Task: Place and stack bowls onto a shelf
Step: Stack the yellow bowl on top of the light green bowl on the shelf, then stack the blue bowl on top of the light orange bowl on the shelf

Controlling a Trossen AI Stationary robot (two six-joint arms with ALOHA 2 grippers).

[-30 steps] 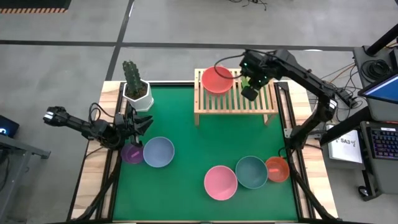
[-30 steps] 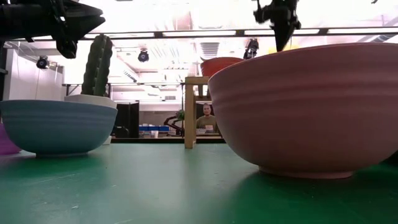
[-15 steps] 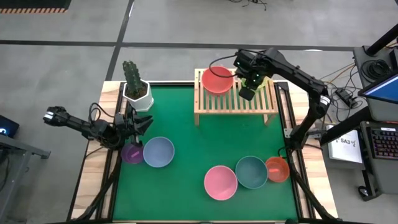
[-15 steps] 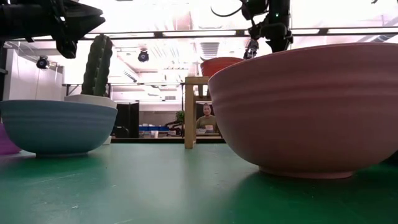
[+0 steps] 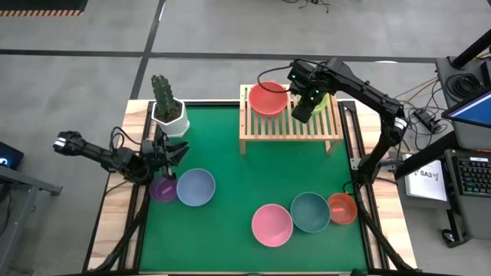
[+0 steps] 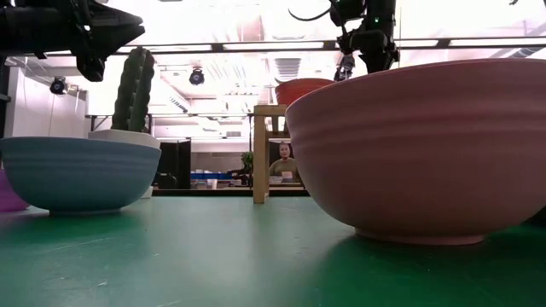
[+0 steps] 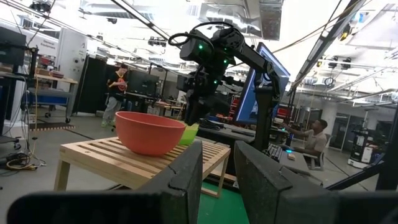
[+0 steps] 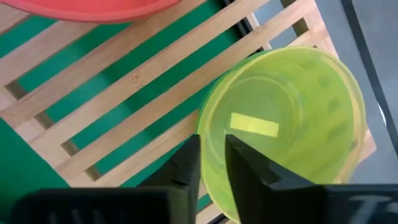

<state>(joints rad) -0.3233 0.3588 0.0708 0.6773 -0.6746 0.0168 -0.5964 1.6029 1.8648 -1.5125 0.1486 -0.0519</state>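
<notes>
The yellow-green bowl [image 5: 321,100] is over the right half of the light-wood shelf [image 5: 291,127], at my right gripper [image 5: 304,108], which is opening to let it go. The right wrist view looks into the bowl [image 8: 280,130] above the slats [image 8: 124,81]. The red-pink bowl [image 5: 268,98] stands by its base on the shelf's left half. My left gripper [image 5: 179,151] is open and hovers at the table's left edge, above the purple bowl [image 5: 162,188] and the blue bowl [image 5: 196,186]. The pink [image 5: 271,225], teal [image 5: 310,211] and red-orange [image 5: 342,208] bowls sit near the near edge. My right gripper is letting go of the yellow-green bowl's rim [image 8: 206,138], on the side toward the red-pink bowl, with one finger [image 8: 245,165] inside and one outside. The fingers come from above. The bowl is tilted; I cannot tell whether its base touches the slats.
A white pot with a cactus [image 5: 168,104] stands at the far left corner. In the low view the pink bowl [image 6: 426,145] fills the right and the blue bowl [image 6: 77,170] the left. A person [image 6: 282,162] sits in the room beyond. Bare green mat lies mid-table.
My right gripper has shifted a little toward the table's left along the shelf, closer to the red-pink bowl, carrying the yellow-green bowl with it; most of the move came in the first half second. The left arm has kept still.
</notes>
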